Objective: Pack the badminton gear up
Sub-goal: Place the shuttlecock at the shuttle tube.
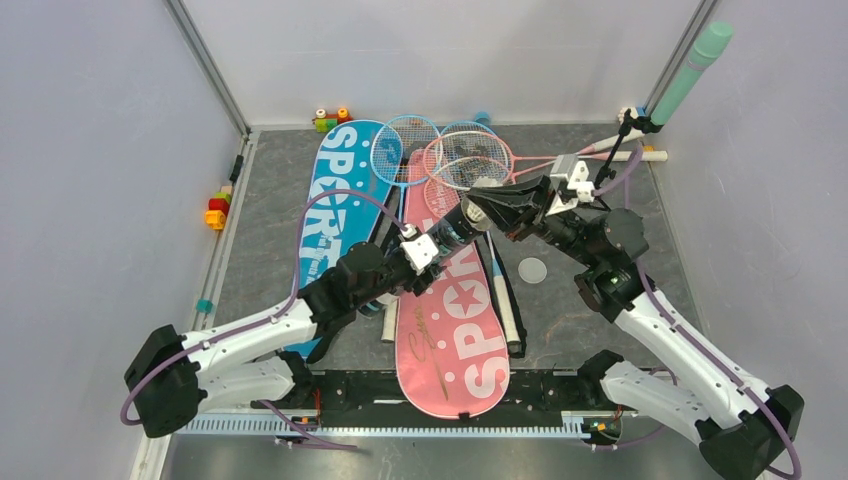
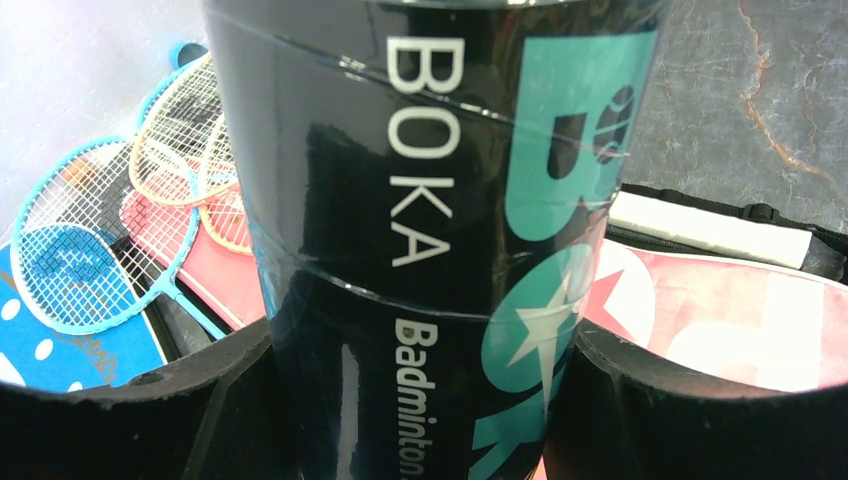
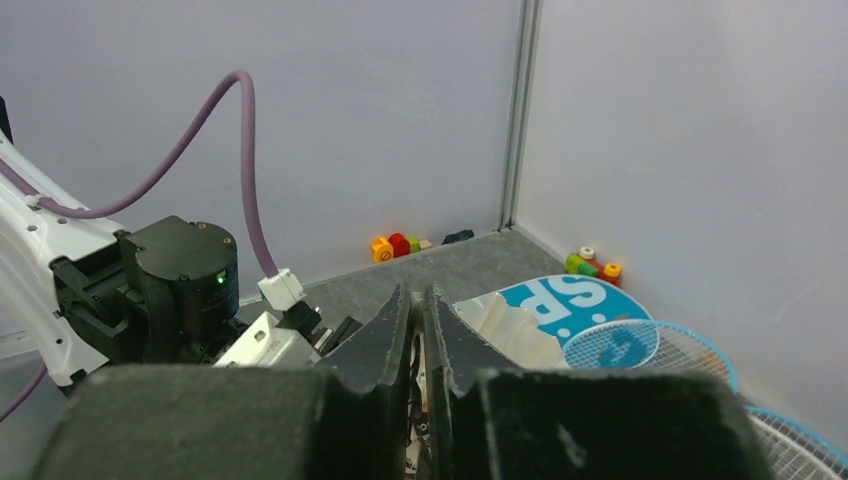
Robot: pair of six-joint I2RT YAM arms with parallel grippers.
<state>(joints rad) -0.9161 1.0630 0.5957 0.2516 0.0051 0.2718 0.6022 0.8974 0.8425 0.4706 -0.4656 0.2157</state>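
Observation:
My left gripper (image 1: pixel 450 232) is shut on the dark cylindrical tube (image 2: pixel 430 250), printed "BOKA Badminton", and holds it above the pink "SPORT" bag (image 1: pixel 455 340) with its mouth towards the right arm. At that mouth, my right gripper (image 3: pixel 421 300) is pinched almost shut on a white feather shuttlecock (image 3: pixel 510 330). The feather skirt fans out past the right finger. Blue rackets (image 1: pixel 405 148) and pink rackets (image 1: pixel 465 158) lie crossed at the back. A blue "SPORT" bag (image 1: pixel 335 190) lies to the left. A white racket handle (image 1: pixel 505 295) rests beside the pink bag.
A round grey lid (image 1: pixel 532 269) lies on the mat right of the pink bag. Coloured toy blocks sit by the left wall (image 1: pixel 217 210) and in the back corner (image 1: pixel 330 120). A green cylinder on a small stand (image 1: pixel 690 75) leans at the back right. Walls enclose three sides.

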